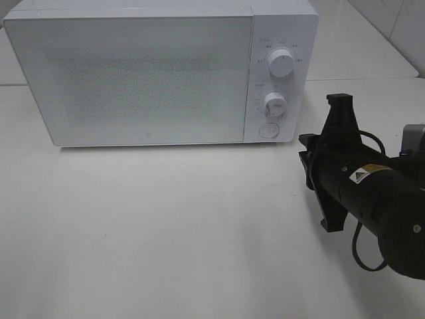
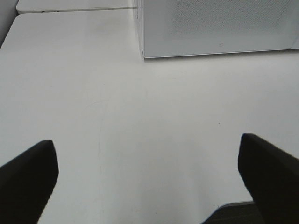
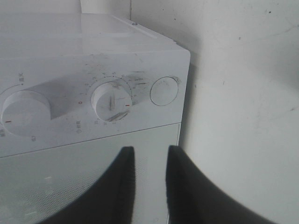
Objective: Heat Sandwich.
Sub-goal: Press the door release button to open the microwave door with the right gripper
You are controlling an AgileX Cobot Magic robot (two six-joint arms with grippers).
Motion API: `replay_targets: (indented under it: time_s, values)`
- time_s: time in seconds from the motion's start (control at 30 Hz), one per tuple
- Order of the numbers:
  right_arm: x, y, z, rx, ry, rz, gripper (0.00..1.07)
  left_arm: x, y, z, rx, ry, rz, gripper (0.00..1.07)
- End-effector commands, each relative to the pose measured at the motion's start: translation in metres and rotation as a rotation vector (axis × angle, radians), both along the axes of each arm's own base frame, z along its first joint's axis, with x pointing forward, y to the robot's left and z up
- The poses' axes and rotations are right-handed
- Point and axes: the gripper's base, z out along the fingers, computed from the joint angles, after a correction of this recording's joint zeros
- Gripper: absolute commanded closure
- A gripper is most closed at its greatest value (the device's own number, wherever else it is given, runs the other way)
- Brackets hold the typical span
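**Right gripper lines up on the microwave panel; sandwich out of sight**

Exterior high view: the microwave [image 1: 133,73] stands toward the back edge of the counter [image 1: 166,226], its door closed. The sandwich shows nowhere. It may sit behind the frosted door, but that cannot be told. The right gripper [image 1: 307,156] hangs over the counter's right side, rolled on its side. It is just in front of the panel, level with the lower knob [image 1: 273,104] and the round button [image 1: 268,130], and apart from both. The step in hand looks like working one of these two controls. Which one cannot be told.

Left wrist view: the left gripper [image 2: 145,142] has its jaws spread wide and empty above bare counter [image 2: 140,93] near the front edge. It is well apart from the microwave [image 2: 215,28]. The left side offers plenty of free room, and this arm is out of the way of the door's swing.

Right wrist view: the right gripper [image 3: 149,151] is drawn nearly closed, with a slim gap between its fingers and nothing in it. It points at the door edge below the knob [image 3: 112,101] and the button [image 3: 164,91]. To do the step well, the tips should centre on the chosen control before advancing. For the button, a straight, gentle push with the narrowed tips would avoid shoving the light oven back. For the knob, the jaws would need to widen and straddle its ridge. The two controls sit close together, so a sideways slip could catch the wrong one. The counter [image 3: 243,93] in front of the panel is free for backing off.
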Motion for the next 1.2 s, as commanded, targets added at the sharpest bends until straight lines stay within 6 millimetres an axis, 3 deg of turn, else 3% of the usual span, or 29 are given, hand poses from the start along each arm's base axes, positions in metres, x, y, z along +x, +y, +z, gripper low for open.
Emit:
replay_targets:
  time_s: [0.03, 0.07, 0.67, 0.97, 1.2]
  values:
    - [0.0, 0.001, 0.001, 0.02, -0.001, -0.004, 1.02, -0.001, -0.001, 0.001, -0.012, -0.017, 0.003, 0.06]
    - [0.0, 0.001, 0.001, 0.019, -0.001, -0.004, 1.07, -0.001, -0.001, 0.001, -0.012, -0.017, 0.003, 0.06]
    - [0.0, 0.0, 0.0, 0.017, 0.0, -0.006, 1.07, -0.001, -0.001, 0.001, -0.012, -0.017, 0.003, 0.06]
    - [0.004, 0.004, -0.017, 0.024, 0.048, -0.03, 1.07, -0.001, -0.001, 0.001, -0.012, -0.017, 0.003, 0.06]
    - [0.022, 0.014, -0.028, 0.006, 0.057, -0.024, 1.07, -0.001, -0.001, 0.001, -0.012, -0.017, 0.003, 0.06]
